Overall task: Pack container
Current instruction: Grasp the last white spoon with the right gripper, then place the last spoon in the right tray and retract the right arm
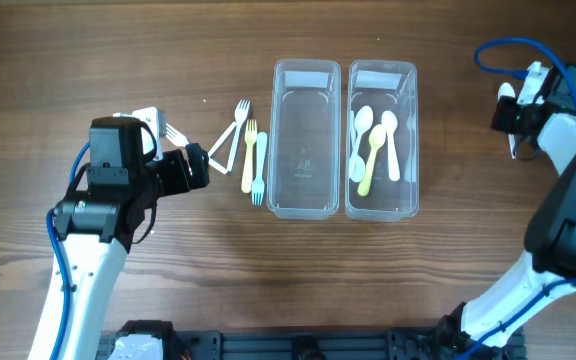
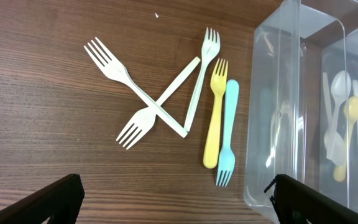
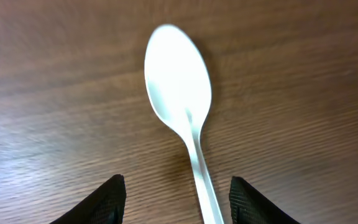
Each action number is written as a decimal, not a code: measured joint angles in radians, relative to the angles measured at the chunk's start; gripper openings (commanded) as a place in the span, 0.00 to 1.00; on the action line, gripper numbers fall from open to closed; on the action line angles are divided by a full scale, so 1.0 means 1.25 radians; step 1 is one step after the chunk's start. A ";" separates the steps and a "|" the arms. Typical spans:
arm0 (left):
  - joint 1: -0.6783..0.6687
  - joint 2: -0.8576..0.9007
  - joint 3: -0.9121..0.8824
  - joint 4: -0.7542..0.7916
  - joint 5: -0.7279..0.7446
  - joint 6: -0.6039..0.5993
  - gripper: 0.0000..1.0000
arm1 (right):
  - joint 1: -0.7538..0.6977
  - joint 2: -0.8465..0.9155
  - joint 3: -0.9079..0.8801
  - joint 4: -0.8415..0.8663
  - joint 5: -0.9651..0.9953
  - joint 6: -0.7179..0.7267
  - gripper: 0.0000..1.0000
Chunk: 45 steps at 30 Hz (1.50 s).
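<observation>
Two clear containers stand mid-table. The left container (image 1: 279, 150) is empty; it also shows in the left wrist view (image 2: 291, 74). The right container (image 1: 412, 150) holds several spoons (image 1: 376, 145). Three white forks (image 2: 151, 106), a yellow fork (image 2: 215, 115) and a blue fork (image 2: 229, 134) lie on the table left of the containers. My left gripper (image 1: 196, 166) (image 2: 179, 205) is open and empty, just short of the forks. My right gripper (image 1: 514, 118) (image 3: 178, 199) is open low over a white spoon (image 3: 179, 84) (image 1: 506, 93) at the far right, its handle between the fingers.
The wooden table (image 1: 168, 290) carries nothing else. A blue cable (image 1: 498, 48) loops off the right arm at the back right. The blue fork lies close against the left container's wall.
</observation>
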 measured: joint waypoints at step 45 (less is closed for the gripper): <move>0.000 0.000 0.000 0.021 0.000 0.000 1.00 | 0.233 -0.482 0.023 -0.431 -0.248 0.230 0.04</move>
